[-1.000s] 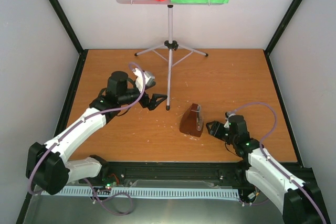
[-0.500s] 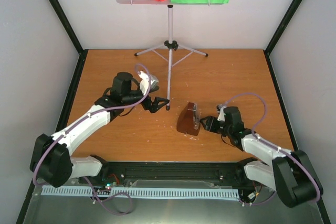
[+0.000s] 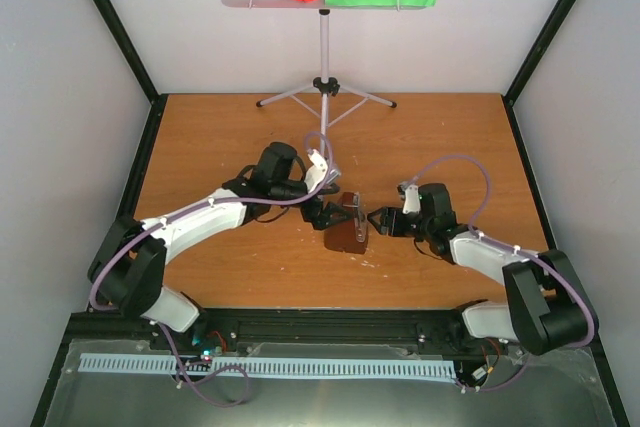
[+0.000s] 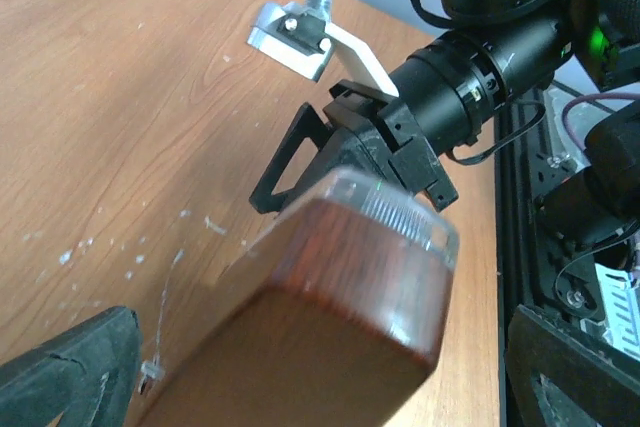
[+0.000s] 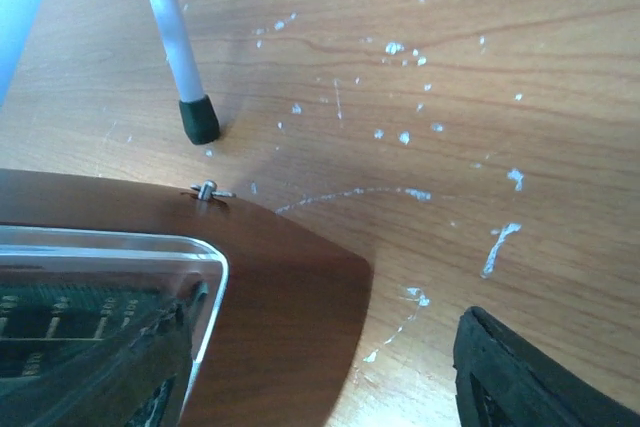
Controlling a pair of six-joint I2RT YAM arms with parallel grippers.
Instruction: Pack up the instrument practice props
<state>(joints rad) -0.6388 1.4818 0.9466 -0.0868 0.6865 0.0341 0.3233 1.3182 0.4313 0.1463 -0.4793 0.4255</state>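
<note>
left hand (image 3: 335,213) spread around brown metronome (image 3: 345,235), right hand (image 3: 378,220) spread just beside it, on wooden table (image 3: 220,137)

Bright, even light; blurred wrist-view foregrounds

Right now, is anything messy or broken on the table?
A little messy. White flecks and a thin curved scratch mark the wooden table beside the brown metronome, near the stand's black-tipped foot. They look like scuffs or chipped paint, not wood grain. Nothing looks broken.
</note>
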